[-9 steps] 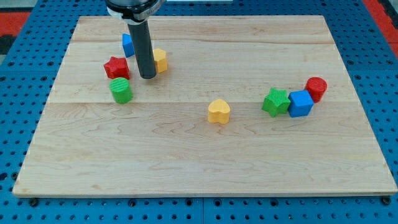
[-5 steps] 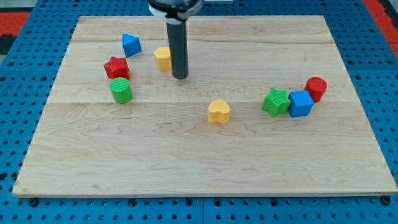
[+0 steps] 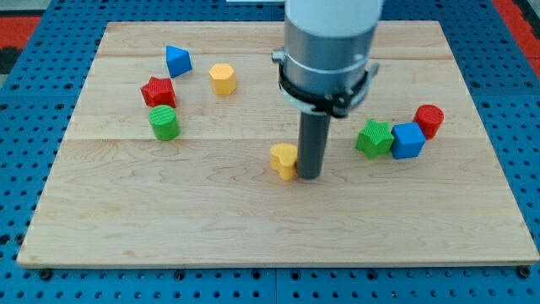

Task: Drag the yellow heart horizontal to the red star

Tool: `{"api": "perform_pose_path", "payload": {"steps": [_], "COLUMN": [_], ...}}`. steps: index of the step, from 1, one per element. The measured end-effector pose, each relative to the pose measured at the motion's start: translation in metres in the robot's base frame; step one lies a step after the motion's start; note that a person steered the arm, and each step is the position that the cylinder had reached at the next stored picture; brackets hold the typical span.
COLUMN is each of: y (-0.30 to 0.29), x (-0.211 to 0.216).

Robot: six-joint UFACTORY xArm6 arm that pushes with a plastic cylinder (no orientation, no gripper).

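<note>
Rod upright, my tip (image 3: 310,176) touches the right side of the yellow plastic heart (image 3: 284,160) mid-counter, grasping nothing; the red plastic star (image 3: 158,90) sits well apart, upper left.

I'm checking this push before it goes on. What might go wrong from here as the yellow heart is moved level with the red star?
My tip sits against the yellow heart's right side, partly hiding it; an off-centre push may let the heart slip away around the rod.

The green cylinder stands just below the red star, so a leftward push could knock it.

The yellow hexagon lies near the star's row and might get bumped.
</note>
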State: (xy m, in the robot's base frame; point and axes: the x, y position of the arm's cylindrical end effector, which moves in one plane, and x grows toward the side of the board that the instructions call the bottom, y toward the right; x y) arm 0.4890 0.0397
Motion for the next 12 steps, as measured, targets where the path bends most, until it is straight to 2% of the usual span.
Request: {"api": "perform_pose_path", "payload": {"steps": [1,2,3,5,6,7,8,12], "y": [0.006,-0.014,-0.038,-0.045,-0.038,-0.009,-0.011,-0.040], "x": [0.022,0.041,0.006,-0.056,-0.034,-0.049,-0.079,-0.093]}}
